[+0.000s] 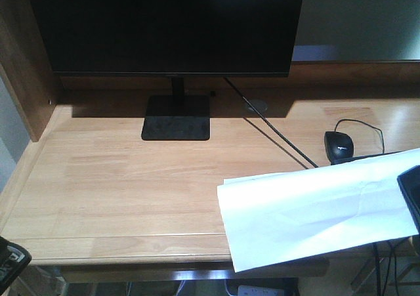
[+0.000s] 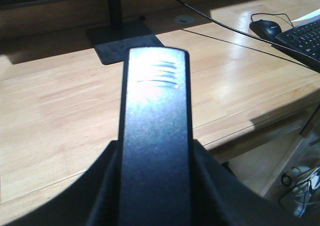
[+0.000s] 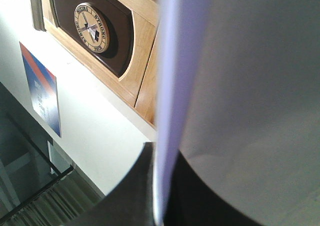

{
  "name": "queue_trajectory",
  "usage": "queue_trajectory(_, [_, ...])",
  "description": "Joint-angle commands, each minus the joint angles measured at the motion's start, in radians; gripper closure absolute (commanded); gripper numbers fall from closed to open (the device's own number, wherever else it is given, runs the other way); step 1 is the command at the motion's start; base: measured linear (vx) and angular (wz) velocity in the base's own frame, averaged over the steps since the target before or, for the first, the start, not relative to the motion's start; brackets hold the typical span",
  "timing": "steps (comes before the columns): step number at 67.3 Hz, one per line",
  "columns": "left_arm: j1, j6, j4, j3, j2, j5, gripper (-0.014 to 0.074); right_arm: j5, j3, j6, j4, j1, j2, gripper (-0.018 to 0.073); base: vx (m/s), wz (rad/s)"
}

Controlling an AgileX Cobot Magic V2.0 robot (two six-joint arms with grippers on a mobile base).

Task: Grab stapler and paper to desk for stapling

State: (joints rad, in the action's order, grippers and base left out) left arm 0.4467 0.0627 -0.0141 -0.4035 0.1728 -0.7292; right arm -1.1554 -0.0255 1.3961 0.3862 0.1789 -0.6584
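A black stapler stands lengthwise between the jaws of my left gripper, which is shut on it, above the desk's front edge. In the front view that gripper shows only as a dark piece at the bottom left corner. The large white paper slants over the right front of the desk and hangs past its front edge. My right gripper is shut on the paper's right end. In the right wrist view the paper runs edge-on between the jaws of the right gripper.
A black monitor on a flat base stands at the back. A black mouse and a cable lie right of centre, with a keyboard beside them. A wooden side wall bounds the left.
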Motion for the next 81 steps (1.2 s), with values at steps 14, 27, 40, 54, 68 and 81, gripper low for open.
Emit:
queue_trajectory(14, [-0.001,0.001,0.003,-0.032,0.009,0.107,0.0603,-0.18,-0.025,-0.007,-0.015,0.0,-0.001,0.0561,0.0,0.0])
queue_trajectory(27, [-0.001,0.001,0.003,-0.032,0.009,0.107,0.0603,-0.18,-0.025,-0.007,-0.015,0.0,-0.001,0.0561,0.0,0.0])
queue_trajectory(40, [-0.001,0.001,0.003,-0.032,0.009,0.108,0.0603,-0.18,-0.025,-0.007,-0.015,0.0,-0.001,0.0561,0.0,0.0])
queue_trajectory(54, [-0.001,0.001,0.003,-0.032,0.009,0.109,0.0603,-0.18,-0.025,-0.007,-0.015,0.0,-0.001,0.0561,0.0,0.0])
queue_trajectory(68, [-0.001,0.002,0.004,-0.032,0.009,0.113,0.0603,-0.18,-0.025,-0.007,-0.015,0.0,-0.001,0.0561,0.0,0.0])
queue_trajectory(81, [-0.001,0.001,-0.021,-0.032,0.009,0.124,0.0603,-0.18,-0.025,-0.007,-0.015,0.0,-0.001,0.0561,0.0,0.0])
